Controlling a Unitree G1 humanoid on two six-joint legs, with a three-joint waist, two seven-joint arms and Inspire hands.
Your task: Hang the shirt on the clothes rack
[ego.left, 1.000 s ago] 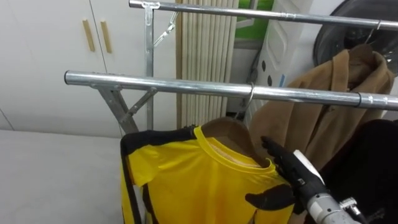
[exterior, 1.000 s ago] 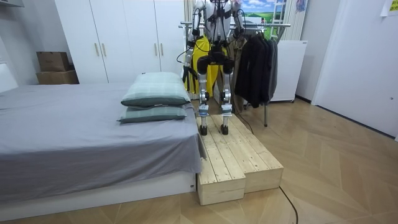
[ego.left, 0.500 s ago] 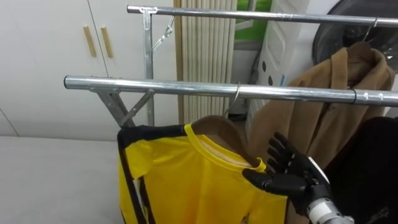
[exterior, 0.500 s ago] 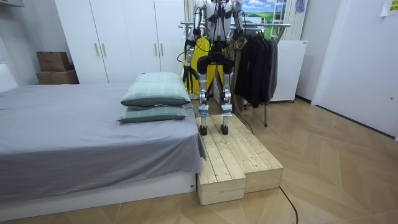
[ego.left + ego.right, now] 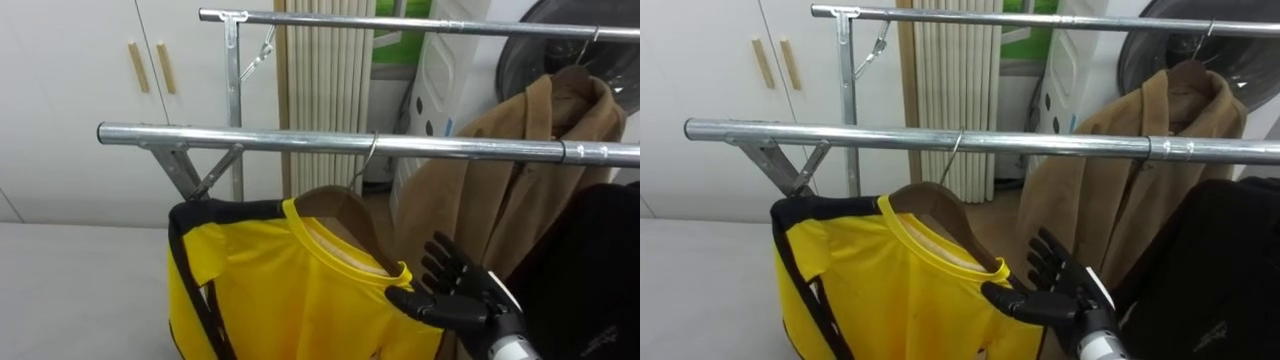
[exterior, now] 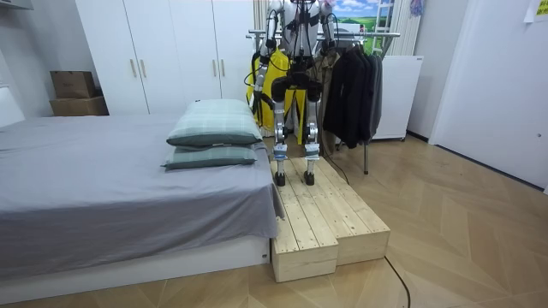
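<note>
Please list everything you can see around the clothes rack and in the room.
Front rail: one, silver, across the view.
Rear rail: one, silver, higher behind.
Hanger: one, brown wood, hooked on the front rail.
Shirt: one, yellow with black trim, on the hanger.
Coat: one, tan, on the rear rail.
Dark garment: one, black, far right.
Wardrobe: one, white, behind the rack.
Bed: one, grey, beside the platform.
Pillows: two, grey-green, stacked on the bed.
Platform: one, pale wood, under the robot.
Right hand: one, black, fingers spread, by the shirt's collar.
</note>
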